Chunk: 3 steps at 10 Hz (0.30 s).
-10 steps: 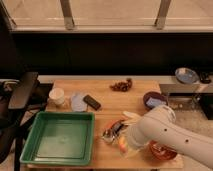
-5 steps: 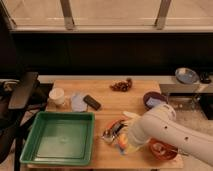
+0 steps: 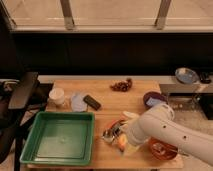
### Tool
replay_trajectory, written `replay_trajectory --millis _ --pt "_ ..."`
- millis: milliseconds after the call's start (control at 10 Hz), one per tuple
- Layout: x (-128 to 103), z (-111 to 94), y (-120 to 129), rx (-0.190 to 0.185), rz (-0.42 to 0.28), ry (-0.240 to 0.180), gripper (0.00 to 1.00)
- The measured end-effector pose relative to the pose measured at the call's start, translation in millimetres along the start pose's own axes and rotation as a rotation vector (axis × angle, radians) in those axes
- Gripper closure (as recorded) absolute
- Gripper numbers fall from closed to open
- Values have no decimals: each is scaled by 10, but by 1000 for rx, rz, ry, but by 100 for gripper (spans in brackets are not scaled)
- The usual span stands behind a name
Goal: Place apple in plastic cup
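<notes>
The apple, orange-yellow with a reddish blush, sits low over the wooden table near its front edge, right of the green tray. My gripper is right at the apple, at the end of the white arm that reaches in from the lower right. The arm partly covers the apple. The plastic cup, short and light blue, stands at the table's back left, well away from the gripper.
A white cup stands left of the blue cup and a dark block lies to its right. Also here are a green tray, grapes, a purple bowl, an orange bowl and a blue plate.
The white arm has shifted slightly over the front right of the table. The apple and the gripper stay at about the same spot.
</notes>
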Motion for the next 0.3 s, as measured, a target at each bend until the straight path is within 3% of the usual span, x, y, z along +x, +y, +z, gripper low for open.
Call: replay_trajectory --millis 300 --pt "69 -189 -10 49 21 8 27"
